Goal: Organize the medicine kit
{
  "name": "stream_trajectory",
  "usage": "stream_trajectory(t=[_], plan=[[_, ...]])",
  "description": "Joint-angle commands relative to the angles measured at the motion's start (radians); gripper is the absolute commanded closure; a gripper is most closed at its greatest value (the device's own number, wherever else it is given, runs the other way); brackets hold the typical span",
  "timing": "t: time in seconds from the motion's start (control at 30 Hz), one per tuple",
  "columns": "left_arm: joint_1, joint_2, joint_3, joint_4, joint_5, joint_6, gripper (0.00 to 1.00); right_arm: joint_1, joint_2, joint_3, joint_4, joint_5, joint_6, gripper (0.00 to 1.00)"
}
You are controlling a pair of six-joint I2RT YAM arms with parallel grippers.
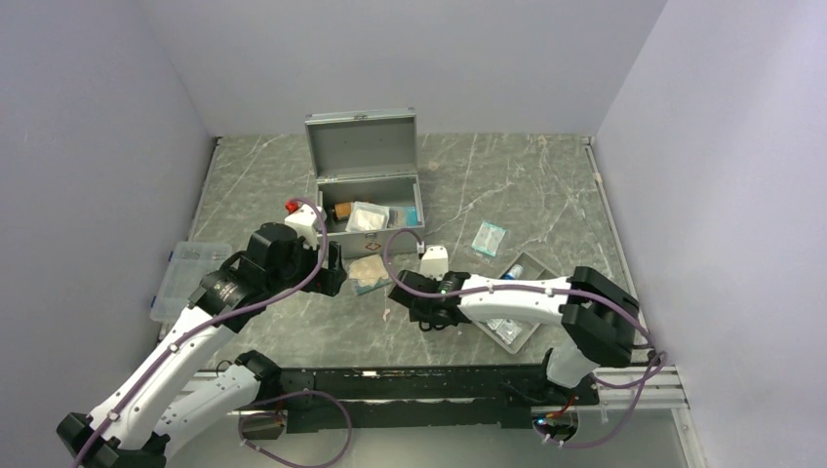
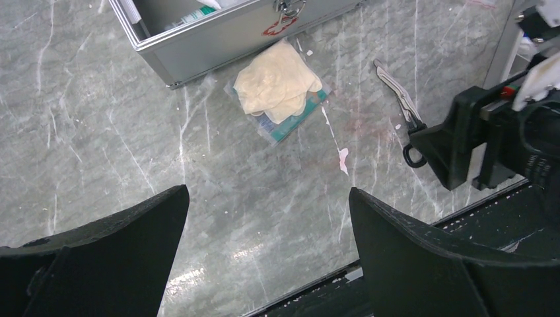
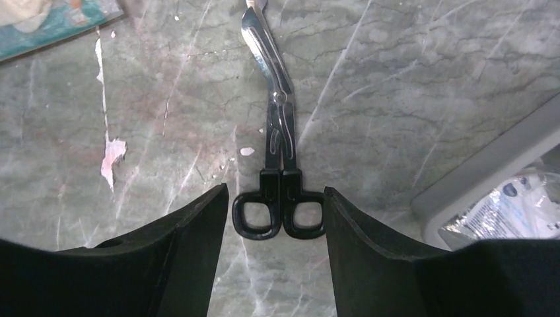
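I am holding my left gripper (image 2: 267, 193) wide open over the table (image 2: 99, 132), gripping nothing. My right gripper (image 3: 274, 198) is standing partly open, 2 fingers flanking the black handles of the scissors (image 3: 280, 135). The medicine kit (image 1: 363, 146) is sitting lid-up at the table's far middle.

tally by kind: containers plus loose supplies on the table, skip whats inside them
containers: 3 (kit, clear box, tray)
packets: 2 (glove packet, small packet)
scissors: 1
total: 6
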Motion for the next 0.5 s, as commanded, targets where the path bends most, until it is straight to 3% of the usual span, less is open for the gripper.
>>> stream_trajectory(t=[0.0, 0.47], plan=[[0.005, -0.009, 0.004, 0.033, 0.008, -0.003, 0.01, -0.016, 0.063, 0.069, 0.027, -0.006, 0.035, 0.42], [0.006, -0.020, 0.004, 0.035, 0.016, 0.005, 0.01, -0.031, 0.049, 0.024, 0.010, -0.085, 0.087, 0.44]])
